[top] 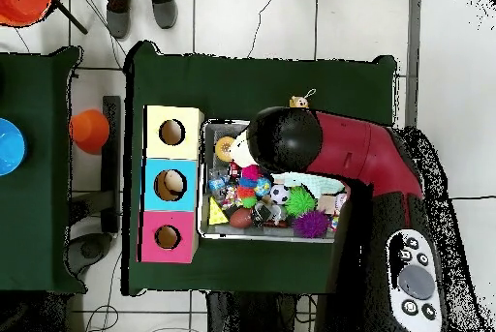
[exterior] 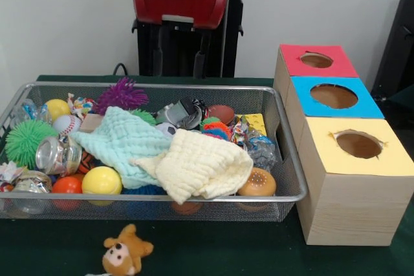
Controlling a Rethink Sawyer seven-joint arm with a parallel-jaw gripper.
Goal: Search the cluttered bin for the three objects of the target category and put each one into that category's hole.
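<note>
Three boxes stand in a row on the green worktop (exterior: 213, 250), at 3 o'clock from the bin (exterior: 288, 195) in the front view. One has a red top, one blue (exterior: 333, 97), one yellow (exterior: 358, 143). The hole (exterior: 316, 60) in the red top is farthest back. The bin is light wire, packed with toys. Two soft cloths lie on top, one mint (exterior: 123, 143) and one cream (exterior: 200, 166). They are floppy, so pinch a fold. Two yellow balls (exterior: 101, 181) and one orange ball (exterior: 67, 185) look smooth and may roll. One small bear (exterior: 126, 250) sits outside at 6 o'clock. The front view shows the claw open and empty; from above the arm (top: 329, 144) hides it.
</note>
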